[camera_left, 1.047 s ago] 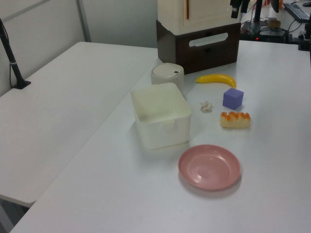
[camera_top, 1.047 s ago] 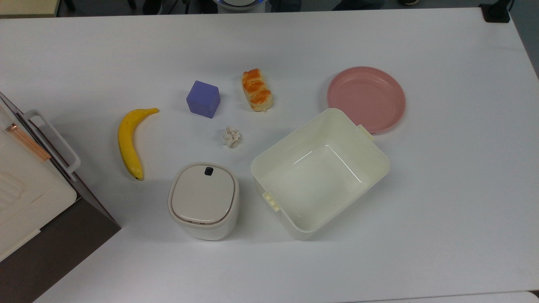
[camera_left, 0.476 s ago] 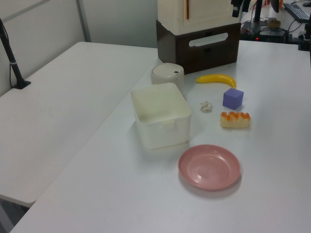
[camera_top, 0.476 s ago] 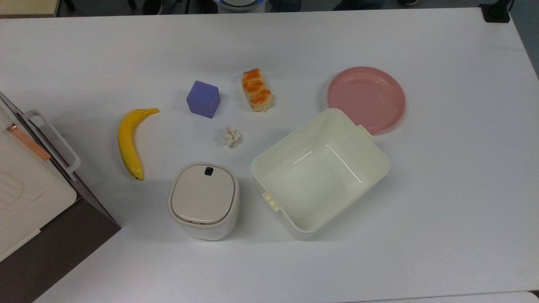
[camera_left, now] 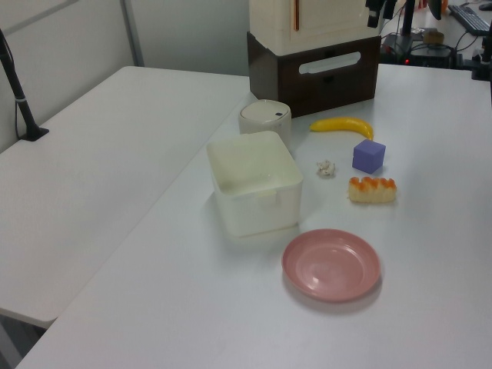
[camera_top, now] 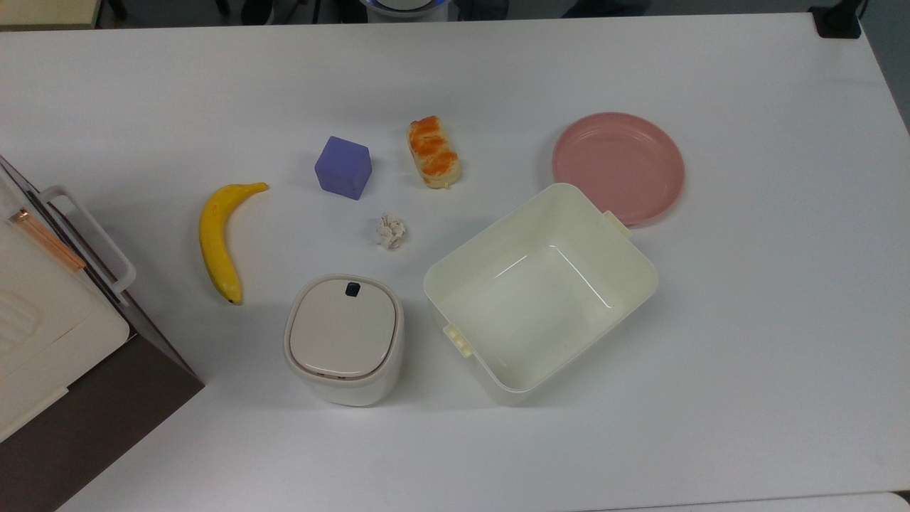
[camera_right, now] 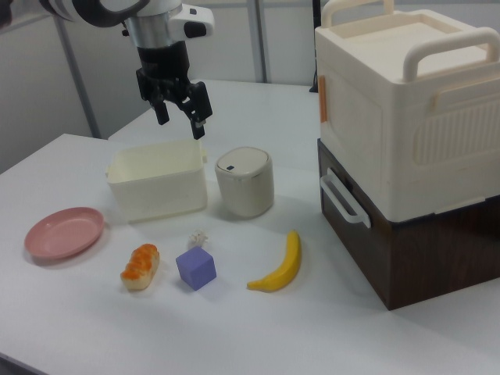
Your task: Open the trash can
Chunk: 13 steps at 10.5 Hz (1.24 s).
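right view, one trash can point(camera_right: 244, 182) lid down, one tub point(camera_right: 158, 180), jaws apart overhead

A big white bench point(camera_top: 746, 320) fills the room's middle. In the left view, a second white table point(camera_left: 92, 154) sits just beside it, with a black pole point(camera_left: 17, 88) standing on it. Pale grey walls point(camera_right: 258, 35) stand behind.

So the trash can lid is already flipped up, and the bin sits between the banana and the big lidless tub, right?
Not quite: the lid is still flat and closed on the trash can, with its dark button at the rim, as the top view shows. The rest holds: the bin sits between the banana and the lidless tub.
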Tool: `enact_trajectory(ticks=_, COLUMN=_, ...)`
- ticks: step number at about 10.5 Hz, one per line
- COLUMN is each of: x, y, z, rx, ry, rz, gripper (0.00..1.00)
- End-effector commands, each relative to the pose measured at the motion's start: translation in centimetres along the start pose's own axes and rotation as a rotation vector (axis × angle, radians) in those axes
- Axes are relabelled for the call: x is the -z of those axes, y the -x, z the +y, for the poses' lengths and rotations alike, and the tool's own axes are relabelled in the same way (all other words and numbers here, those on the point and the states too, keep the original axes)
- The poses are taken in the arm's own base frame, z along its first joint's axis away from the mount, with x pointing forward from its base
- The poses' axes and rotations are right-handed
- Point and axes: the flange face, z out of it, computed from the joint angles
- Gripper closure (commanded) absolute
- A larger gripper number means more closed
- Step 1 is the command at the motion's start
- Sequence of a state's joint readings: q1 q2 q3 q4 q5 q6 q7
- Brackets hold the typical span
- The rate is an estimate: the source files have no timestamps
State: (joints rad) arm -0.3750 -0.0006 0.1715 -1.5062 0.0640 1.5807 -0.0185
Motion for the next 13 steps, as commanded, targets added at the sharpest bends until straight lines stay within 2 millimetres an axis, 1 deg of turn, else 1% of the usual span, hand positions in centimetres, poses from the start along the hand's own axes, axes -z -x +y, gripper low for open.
enact_trajectory(ticks=1, x=0.04, y=0.93, z=0.33, rx=0.023, ry=0.061, rz=-0.020, gripper=0.04)
enact_trajectory(ticks=2, x=-0.04, y=0.89, z=0.40, rx=0.020, ry=0.065, rz=-0.022, gripper=0.03)
enact_trajectory(ticks=3, x=0.04, y=0.93, z=0.31, rx=0.020, ry=0.067, rz=-0.021, gripper=0.00)
enact_trajectory(ticks=13, x=-0.14, y=1.04, z=0.21, rx=0.045, ry=0.073, rz=-0.029, gripper=0.00)
